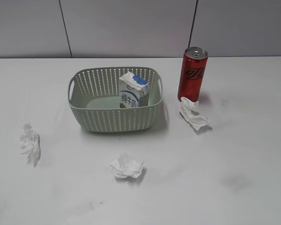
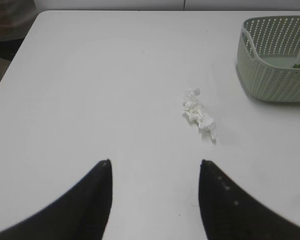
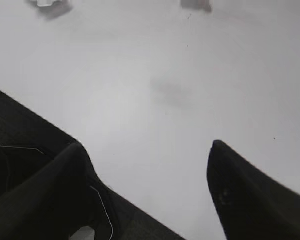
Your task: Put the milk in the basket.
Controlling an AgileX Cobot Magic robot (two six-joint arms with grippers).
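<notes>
One broad white table (image 1: 234, 154) fills most of the exterior view, with grey wall panels behind it. Neither arm appears in that view.

Toward the back middle of the table sits a pale sage-green plastic basket (image 1: 107, 119), a rounded rectangle with perforated lattice walls and a handle cut-out at each end. Inside it, toward the right, stands a small white gable-top milk carton (image 1: 132, 91) with blue patches on top, blue Chinese characters and a green mark low on its front. It leans slightly, and its top rises above the basket rim.

Just right of the basket, apart from it, a tall red soda can (image 1: 192, 74) stands upright. A crumpled white tissue (image 1: 193, 113) lies in front of the can, close to its base. A second crumpled tissue (image 1: 126, 167) lies in front of the basket, well apart from it. A third (image 1: 30, 143) lies far to the left.

In the left wrist view, the left gripper (image 2: 155, 165) hangs over bare table, its two dark fingers spread wide with nothing between them. A tissue lies beyond it, and the basket shows at the upper right.

In the right wrist view, the right gripper (image 3: 147, 150) is over the table's near edge, its dark fingers likewise spread wide and holding nothing.
</notes>
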